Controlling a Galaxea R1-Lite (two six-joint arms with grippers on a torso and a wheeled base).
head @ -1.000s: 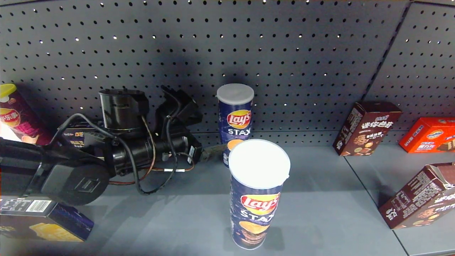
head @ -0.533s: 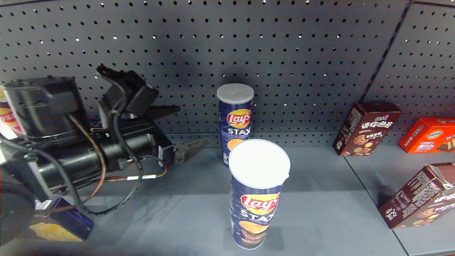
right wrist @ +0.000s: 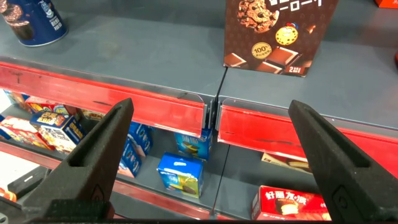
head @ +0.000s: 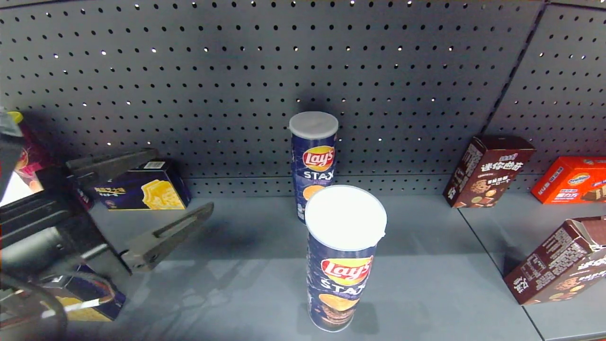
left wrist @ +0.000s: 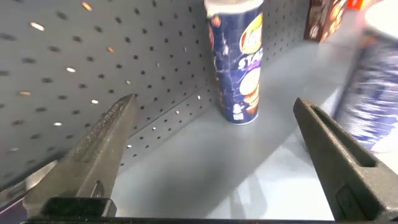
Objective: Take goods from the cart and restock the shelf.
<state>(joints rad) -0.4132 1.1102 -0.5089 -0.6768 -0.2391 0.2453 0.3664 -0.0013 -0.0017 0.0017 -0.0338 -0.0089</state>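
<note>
Left gripper (head: 182,180) hangs at the left end of the shelf (head: 440,274), jaws wide and empty; both chip cans stand upright to its right, well apart from it, so the left arm is the nearer; the front can (head: 342,270) hides the foot of the rear can (head: 313,158). Right gripper (right wrist: 211,104), jaws likewise wide and empty, faces the shelf's red front edge (right wrist: 155,109); where the cart lies cannot be told.
</note>
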